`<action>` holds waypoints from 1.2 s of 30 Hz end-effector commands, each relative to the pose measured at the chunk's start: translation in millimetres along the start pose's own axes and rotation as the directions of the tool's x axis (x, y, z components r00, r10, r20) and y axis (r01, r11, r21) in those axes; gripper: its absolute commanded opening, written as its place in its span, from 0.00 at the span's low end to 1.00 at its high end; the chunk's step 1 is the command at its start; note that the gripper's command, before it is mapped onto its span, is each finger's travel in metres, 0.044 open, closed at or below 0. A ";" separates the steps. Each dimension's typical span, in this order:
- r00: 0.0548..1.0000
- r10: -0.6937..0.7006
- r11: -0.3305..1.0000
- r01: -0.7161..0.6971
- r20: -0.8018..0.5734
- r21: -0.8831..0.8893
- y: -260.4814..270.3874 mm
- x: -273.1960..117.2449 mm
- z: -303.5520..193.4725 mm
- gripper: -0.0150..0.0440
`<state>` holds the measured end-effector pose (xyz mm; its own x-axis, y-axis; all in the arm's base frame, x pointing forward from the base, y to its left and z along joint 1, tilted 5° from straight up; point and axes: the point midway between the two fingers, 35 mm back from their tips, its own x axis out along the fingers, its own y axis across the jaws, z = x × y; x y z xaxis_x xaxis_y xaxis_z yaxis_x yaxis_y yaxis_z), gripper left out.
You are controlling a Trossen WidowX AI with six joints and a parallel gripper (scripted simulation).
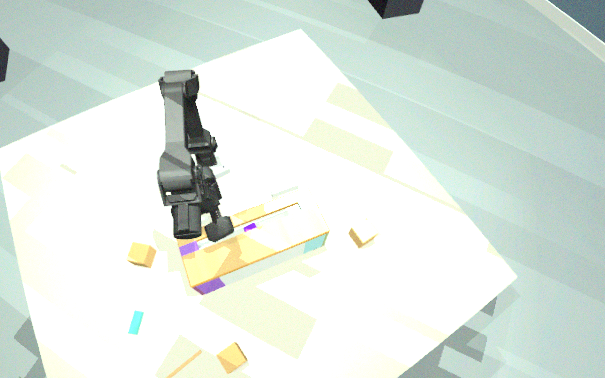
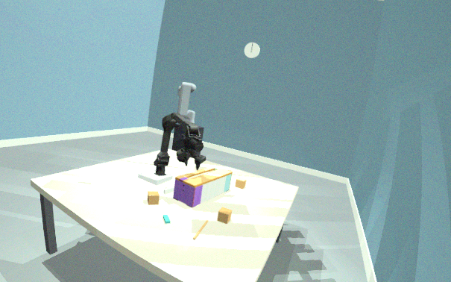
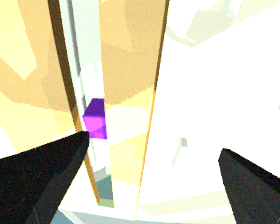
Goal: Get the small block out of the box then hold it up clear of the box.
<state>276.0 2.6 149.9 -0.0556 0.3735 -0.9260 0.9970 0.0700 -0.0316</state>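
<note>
box [image 1: 258, 250] [image 2: 213, 190] [image 3: 131, 65]: purple block [image 1: 250, 227] [image 3: 95, 120] inside | tool [image 2: 192, 164] [image 3: 155, 147]: open, empty

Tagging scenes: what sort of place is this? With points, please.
Probably a robotics test room: a black arm [image 1: 175, 120] [image 2: 165, 139] mounted on a table [image 1: 396, 280] [image 2: 124, 220], a clear-fronted box [image 1: 261, 267] [image 2: 213, 188], plain blue walls [image 2: 295, 112].
</note>
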 end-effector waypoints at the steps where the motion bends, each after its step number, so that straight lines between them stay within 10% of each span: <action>1: 1.000 -0.002 1.000 0.002 -0.006 0.007 0.4 6.6 0.7 0.93; 36: 1.000 -0.002 1.000 0.002 -0.007 0.007 1.9 62.2 11.8 0.93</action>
<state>276.1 13.3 92.6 -0.0564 0.3748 -0.9254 0.9970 0.0696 -0.0326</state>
